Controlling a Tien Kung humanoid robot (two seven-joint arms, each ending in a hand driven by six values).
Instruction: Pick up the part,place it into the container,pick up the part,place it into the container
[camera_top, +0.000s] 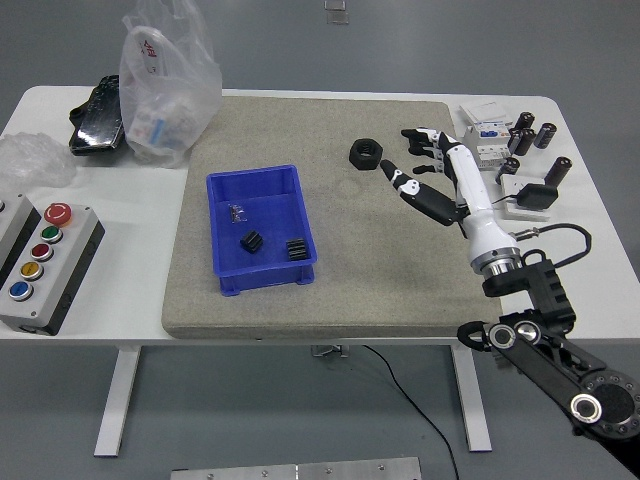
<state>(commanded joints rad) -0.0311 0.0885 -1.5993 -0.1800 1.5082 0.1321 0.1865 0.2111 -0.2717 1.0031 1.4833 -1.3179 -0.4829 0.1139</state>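
Note:
A blue container (228, 270) sits on the left half of the tan mat (390, 260). Two black parts lie in it, one (250, 241) left of the other (296, 248), with a small metal piece (237, 211) further back. A black hex nut (366, 153) lies on the mat's far right side. My right hand (412, 155), white with dark fingertips, hovers just right of that nut with its fingers spread and holds nothing. It covers the spot where a second nut lay, and I cannot see that nut. My left arm is out of view.
A clear plastic bag (165, 75) and a black item (97, 118) are at the far left. A button box (40, 262) sits at the left edge. Electrical parts (487, 135), black cylinders (533, 133) and a cabled adapter (537, 196) crowd the right edge.

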